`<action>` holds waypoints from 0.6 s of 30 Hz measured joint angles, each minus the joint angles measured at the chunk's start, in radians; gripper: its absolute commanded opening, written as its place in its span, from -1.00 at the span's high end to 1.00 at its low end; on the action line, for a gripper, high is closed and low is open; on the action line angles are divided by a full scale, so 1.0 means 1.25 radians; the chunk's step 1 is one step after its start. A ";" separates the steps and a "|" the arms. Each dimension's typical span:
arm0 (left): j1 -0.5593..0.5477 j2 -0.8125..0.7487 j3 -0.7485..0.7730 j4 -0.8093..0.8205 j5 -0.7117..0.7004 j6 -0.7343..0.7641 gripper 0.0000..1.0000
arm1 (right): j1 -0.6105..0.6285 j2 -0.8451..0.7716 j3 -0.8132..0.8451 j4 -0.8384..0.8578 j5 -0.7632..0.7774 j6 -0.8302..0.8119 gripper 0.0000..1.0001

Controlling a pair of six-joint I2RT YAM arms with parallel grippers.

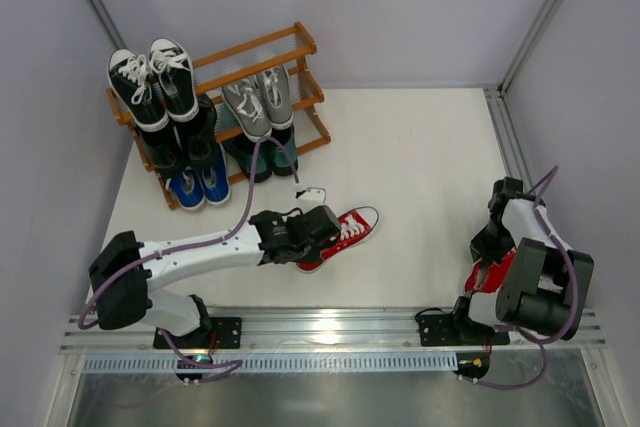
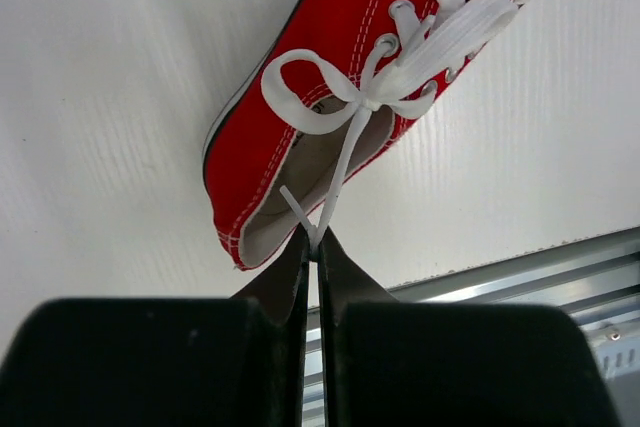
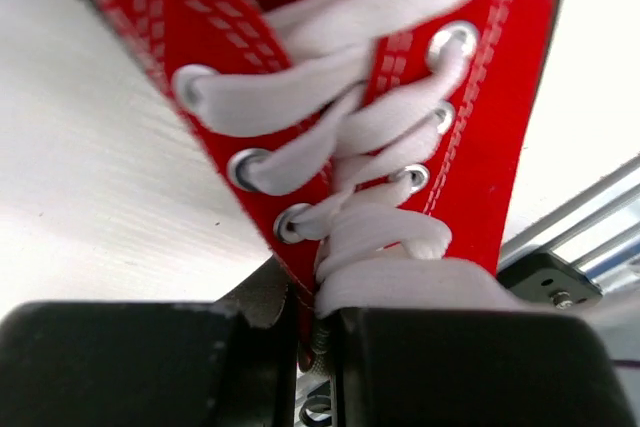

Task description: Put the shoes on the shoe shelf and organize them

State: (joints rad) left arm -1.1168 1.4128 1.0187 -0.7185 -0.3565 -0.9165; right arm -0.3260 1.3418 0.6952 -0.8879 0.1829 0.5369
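The shoe shelf (image 1: 300, 47) stands at the back left. It holds black-and-white sneakers (image 1: 152, 82), grey sneakers (image 1: 258, 97), black loafers (image 1: 185, 142), blue sneakers (image 1: 198, 185) and dark green loafers (image 1: 262, 155). One red sneaker (image 1: 350, 230) lies on the table in front of the shelf. My left gripper (image 1: 322, 235) is at its heel, shut on the loose white lace ends (image 2: 335, 182) just above the sneaker's opening (image 2: 300, 117). A second red sneaker (image 1: 497, 272) shows partly under the right arm. My right gripper (image 3: 318, 307) is shut on its upper edge beside the lowest eyelets (image 3: 290, 222).
A small white piece (image 1: 312, 191) is part of the left arm's wrist. The metal rail (image 1: 330, 327) with the arm bases runs along the near edge. Walls close in the left, back and right sides.
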 measured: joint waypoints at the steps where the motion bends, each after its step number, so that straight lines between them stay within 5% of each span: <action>1: -0.005 0.000 -0.002 0.006 0.000 -0.013 1.00 | -0.002 -0.012 -0.006 0.005 -0.004 -0.001 0.92; 10: 0.006 -0.023 -0.013 -0.027 -0.072 -0.091 1.00 | 0.231 -0.113 -0.022 0.030 -0.147 0.055 0.92; 18: 0.189 -0.156 -0.124 -0.008 -0.065 -0.029 1.00 | 0.449 -0.116 -0.021 0.082 -0.243 0.156 0.92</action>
State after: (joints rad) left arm -0.8803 1.2179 0.8635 -0.7284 -0.4377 -0.9527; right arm 0.2348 1.1969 0.6693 -0.7853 -0.1207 0.7322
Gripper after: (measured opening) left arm 0.004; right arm 0.115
